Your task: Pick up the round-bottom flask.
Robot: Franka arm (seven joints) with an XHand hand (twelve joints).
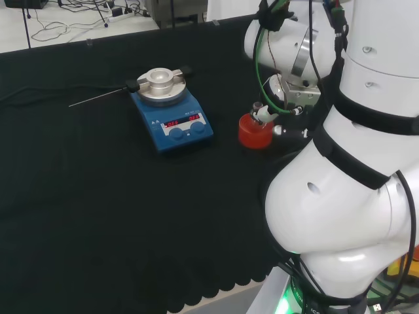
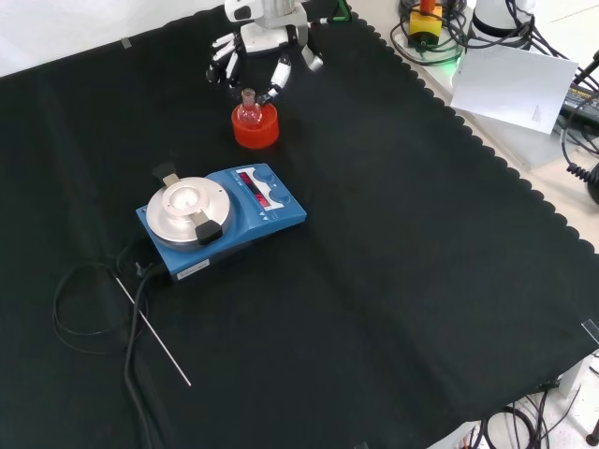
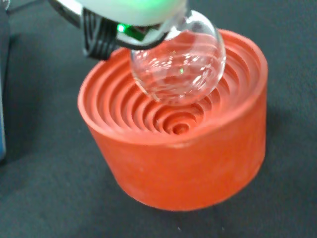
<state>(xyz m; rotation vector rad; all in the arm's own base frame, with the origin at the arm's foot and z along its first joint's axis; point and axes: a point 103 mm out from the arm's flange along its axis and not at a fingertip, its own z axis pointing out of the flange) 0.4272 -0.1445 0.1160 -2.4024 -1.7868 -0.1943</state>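
Front view, left to right: thin metal rod (image 2: 153, 332) lying on black cloth of bench (image 2: 393, 281); blue hotplate stirrer (image 2: 221, 217) with steel top plate, red digits lit, not read; red ribbed stand (image 2: 255, 127) beyond it. Round-bottom flask (image 2: 248, 110) above stand cup, neck up, hand (image 2: 255, 58) over it with fingers curled down around neck. Wrist view: flask bulb looks raised clear of ribbed cup, so judged gripped and lifting; contact with ribs not certain. No readable labels on flask or stand.
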